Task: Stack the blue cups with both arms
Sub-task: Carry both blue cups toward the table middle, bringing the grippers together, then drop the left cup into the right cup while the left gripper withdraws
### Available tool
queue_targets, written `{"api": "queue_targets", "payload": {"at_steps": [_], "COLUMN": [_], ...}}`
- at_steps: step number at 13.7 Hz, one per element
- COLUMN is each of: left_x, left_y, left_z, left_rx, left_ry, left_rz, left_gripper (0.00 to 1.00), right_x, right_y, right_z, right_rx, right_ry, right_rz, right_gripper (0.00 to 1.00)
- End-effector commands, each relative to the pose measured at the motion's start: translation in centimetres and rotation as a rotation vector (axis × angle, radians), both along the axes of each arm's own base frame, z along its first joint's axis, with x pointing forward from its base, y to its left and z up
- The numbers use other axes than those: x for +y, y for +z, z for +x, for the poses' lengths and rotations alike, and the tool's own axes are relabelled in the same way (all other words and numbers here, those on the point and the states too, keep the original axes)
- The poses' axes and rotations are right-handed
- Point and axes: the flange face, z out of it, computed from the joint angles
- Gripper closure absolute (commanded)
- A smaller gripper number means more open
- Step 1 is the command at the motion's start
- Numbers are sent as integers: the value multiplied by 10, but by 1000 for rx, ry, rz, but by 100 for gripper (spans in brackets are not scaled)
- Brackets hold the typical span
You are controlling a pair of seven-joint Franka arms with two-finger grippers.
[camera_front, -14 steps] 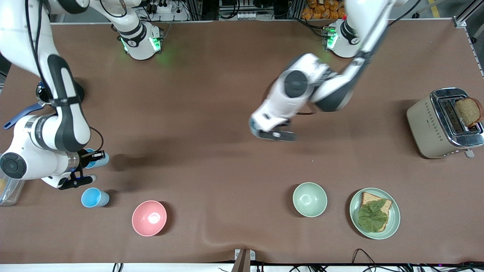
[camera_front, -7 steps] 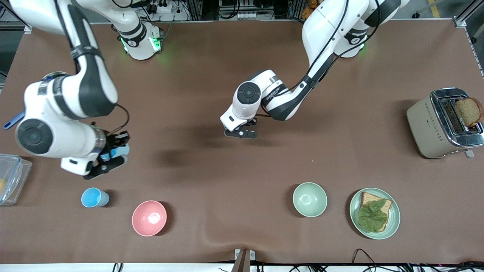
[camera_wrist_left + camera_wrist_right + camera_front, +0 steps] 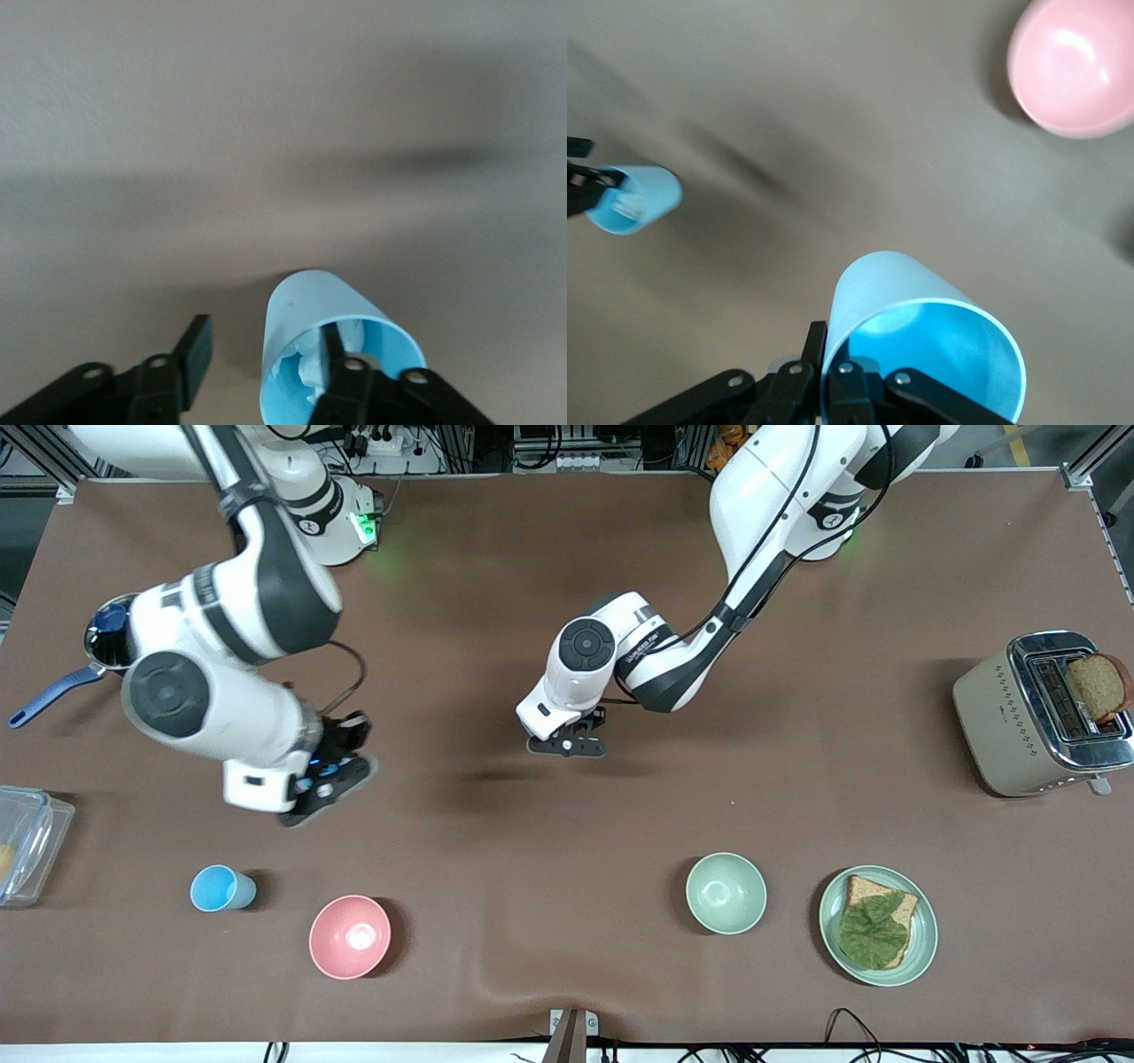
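My right gripper [image 3: 326,782] is shut on the wall of a blue cup [image 3: 921,345] and holds it in the air over the table toward the right arm's end. A second blue cup [image 3: 323,341] holds something white and crumpled. My left gripper [image 3: 567,745] is over the table's middle with its jaws apart [image 3: 266,329]: one finger is inside that cup, the other is outside, clear of the wall. That cup is hidden in the front view and shows far off in the right wrist view [image 3: 636,199]. A third blue cup [image 3: 221,888] stands upright beside the pink bowl [image 3: 350,936].
A pale green bowl [image 3: 726,892] and a plate with bread and lettuce [image 3: 921,930] lie near the front camera. A toaster [image 3: 992,717] stands at the left arm's end. A pan [image 3: 106,638] and a clear container [image 3: 27,841] are at the right arm's end.
My right gripper has lifted its cup and carried it toward the table's middle. My left gripper moved toward the right arm's end, then stayed over the middle.
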Motion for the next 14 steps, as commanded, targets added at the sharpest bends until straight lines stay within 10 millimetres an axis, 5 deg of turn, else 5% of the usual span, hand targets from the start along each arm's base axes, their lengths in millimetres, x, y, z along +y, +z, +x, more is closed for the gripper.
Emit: {"api": "queue_targets", "payload": {"at_steps": [1,3,6,10,14], "left_x": [17,50,122,248,369], "left_y": [62,121,208,273,322], "left_z": [4,20,53,91,96], "left_rx": [-32,-46,-93,-101,-71], "left_ry": [23,59,176,351,191], "left_rz": [62,96,102,180,229], "left_gripper": [0,0,0,0,0], "right_x": [55,91,115,165,238], "right_y": [2,-6,-24,-47,-86], "right_z": [-20,-33,-38,-70,-122], "right_rx": [-68,-92,-106,-90,-86], "right_ry": [99,130,136,137,143], "right_rz": [-11,-39,-26,-35,-49], "right_gripper": [100,100,100,100,100]}}
